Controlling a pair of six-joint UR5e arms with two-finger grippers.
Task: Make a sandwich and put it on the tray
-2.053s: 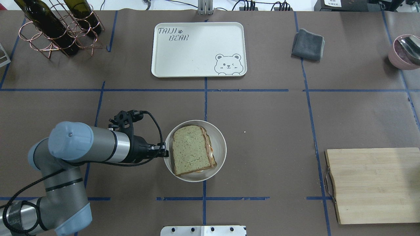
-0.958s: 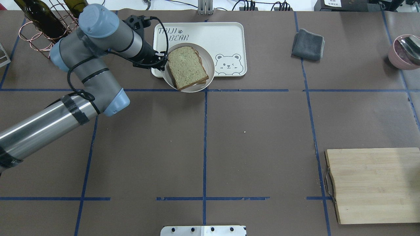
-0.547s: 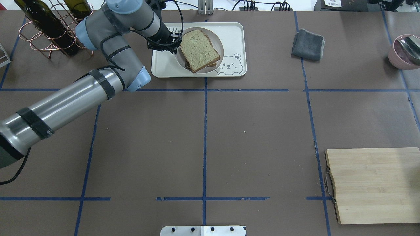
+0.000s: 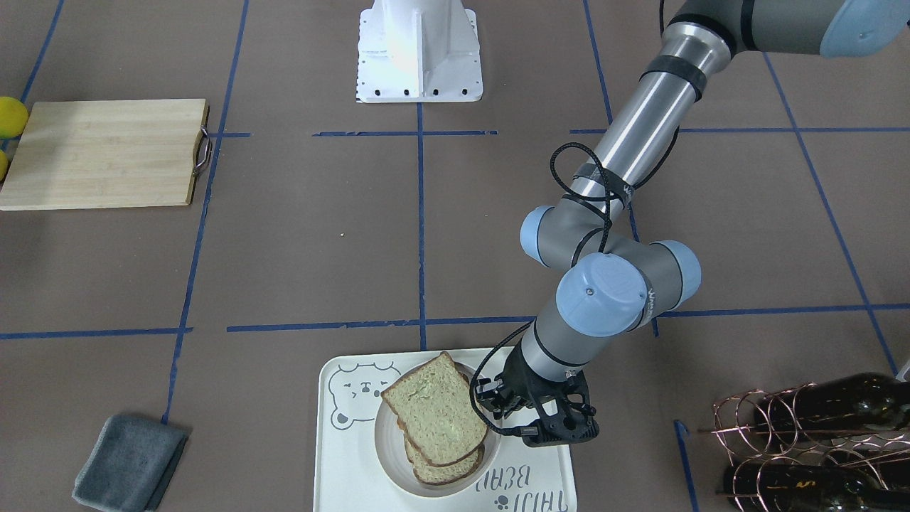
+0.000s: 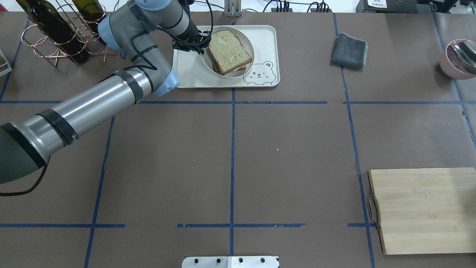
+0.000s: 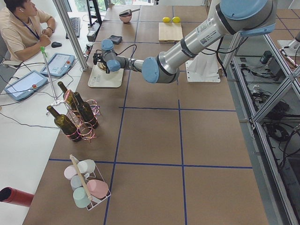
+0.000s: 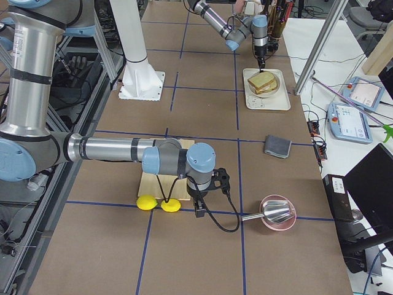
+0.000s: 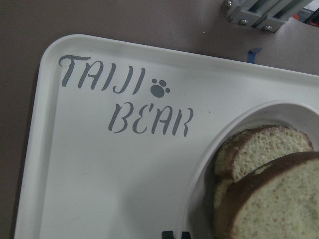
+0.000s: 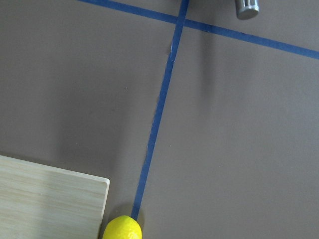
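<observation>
The sandwich (image 5: 229,51), two brown-crusted slices, lies in its round whitish bowl (image 5: 251,56) at the back middle of the off-white bear tray (image 5: 189,74). I cannot tell whether the bowl touches the tray. My left gripper (image 5: 202,42) is shut on the bowl's left rim. The front-facing view shows the sandwich (image 4: 435,416), the bowl (image 4: 391,455), the tray (image 4: 341,462) and the gripper (image 4: 487,398). The left wrist view shows the tray's lettering (image 8: 124,99) beside the bread (image 8: 269,204). My right gripper (image 7: 198,211) hangs by the cutting board; I cannot tell its state.
Wine bottles in a copper rack (image 5: 63,33) stand just left of the tray, close to my left arm. A grey cloth (image 5: 349,50) and a pink bowl with a metal scoop (image 5: 459,59) are at the back right. A wooden cutting board (image 5: 424,208) and two lemons (image 7: 153,203) are at the right.
My left arm has carried the bowl with the sandwich from the table's middle to the tray. In the last half second it moved a little farther back.
</observation>
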